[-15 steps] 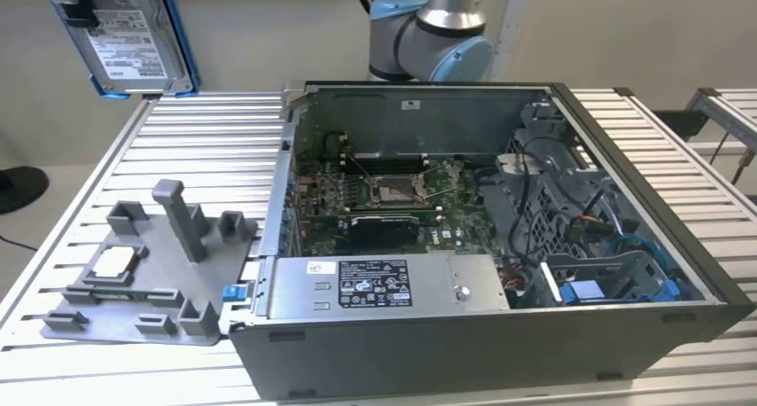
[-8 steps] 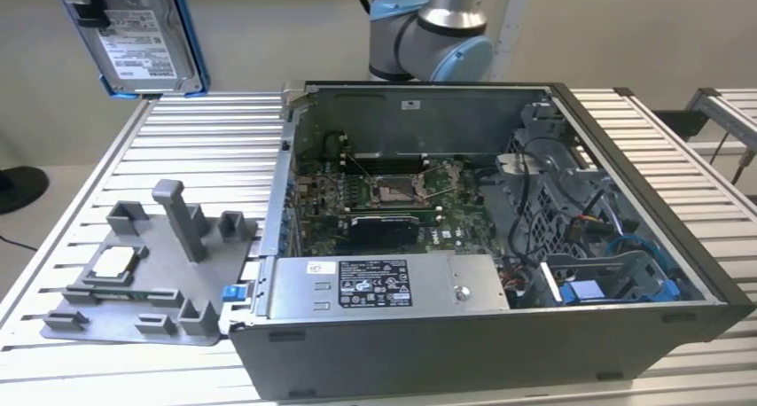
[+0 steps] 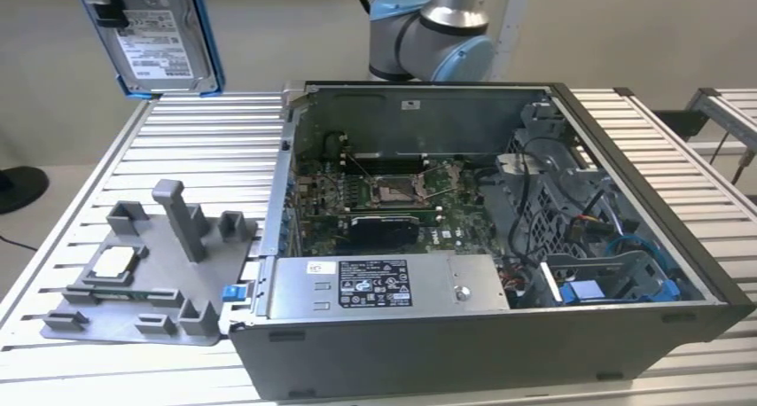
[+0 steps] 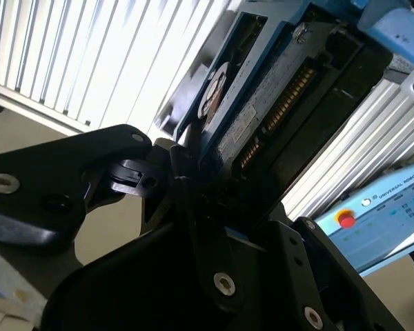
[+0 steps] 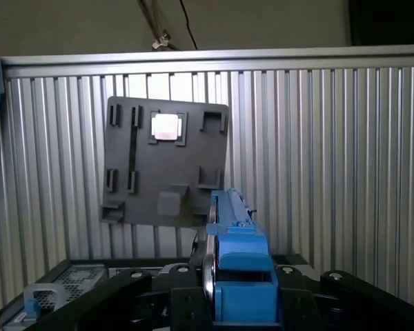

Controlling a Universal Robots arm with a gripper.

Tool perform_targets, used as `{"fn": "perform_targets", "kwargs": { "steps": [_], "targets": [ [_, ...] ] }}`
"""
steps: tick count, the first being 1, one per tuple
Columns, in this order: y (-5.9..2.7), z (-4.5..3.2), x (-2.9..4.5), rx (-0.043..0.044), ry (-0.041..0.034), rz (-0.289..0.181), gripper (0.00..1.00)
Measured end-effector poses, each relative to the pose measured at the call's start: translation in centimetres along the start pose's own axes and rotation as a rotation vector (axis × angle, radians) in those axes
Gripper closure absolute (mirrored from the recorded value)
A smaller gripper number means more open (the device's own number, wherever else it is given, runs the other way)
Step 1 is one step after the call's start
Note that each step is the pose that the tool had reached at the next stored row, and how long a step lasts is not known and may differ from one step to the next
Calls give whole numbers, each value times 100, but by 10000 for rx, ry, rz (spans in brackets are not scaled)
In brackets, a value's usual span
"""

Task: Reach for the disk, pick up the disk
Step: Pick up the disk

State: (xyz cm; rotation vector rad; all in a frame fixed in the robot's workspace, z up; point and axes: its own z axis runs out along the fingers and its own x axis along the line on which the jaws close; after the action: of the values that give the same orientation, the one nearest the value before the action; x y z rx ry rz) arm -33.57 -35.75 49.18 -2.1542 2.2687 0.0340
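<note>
Gripper (image 5: 238, 298) clasps the disk (image 3: 159, 34), well above the table (image 3: 177, 140).

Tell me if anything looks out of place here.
Only the disk: it hangs on edge in the gripper, high over the far corner of the table at the exterior view's left, well outside the open computer case.

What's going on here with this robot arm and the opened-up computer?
The arm's pincer is shut on the disk and holds it upright in the air, clear of the slatted table, on the exterior view's left. The open computer case sits on the table, with a grey fixture plate carrying a small square chip beside it. The pick-up looks done.
</note>
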Motion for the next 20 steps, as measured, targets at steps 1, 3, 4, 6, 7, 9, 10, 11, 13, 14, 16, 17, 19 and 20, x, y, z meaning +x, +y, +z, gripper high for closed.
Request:
{"fn": "perform_targets", "kwargs": {
  "steps": [1,3,4,6,7,9,10,11,13,14,16,17,19,20],
  "targets": [
    [-37,0,-2,0,0,0,100],
    [-104,-1,-6,0,0,1,100],
    [-138,-1,-7,-1,0,1,100],
    [-209,-1,-11,-1,0,0,100],
    [-243,-1,-13,-1,0,0,100],
    [-310,-2,-16,-1,0,0,100],
    [-343,-2,-18,-1,0,1,100],
    [-376,-2,-20,0,-1,1,100],
    [-442,-3,-23,-1,0,0,100],
    [-474,-3,-25,-1,0,0,100],
    [-540,-3,-28,-1,0,0,100],
    [-573,-3,-30,-1,0,0,100],
    [-637,-4,-33,-1,0,1,100],
    [-670,-4,-35,-1,0,1,100]
  ]
}}
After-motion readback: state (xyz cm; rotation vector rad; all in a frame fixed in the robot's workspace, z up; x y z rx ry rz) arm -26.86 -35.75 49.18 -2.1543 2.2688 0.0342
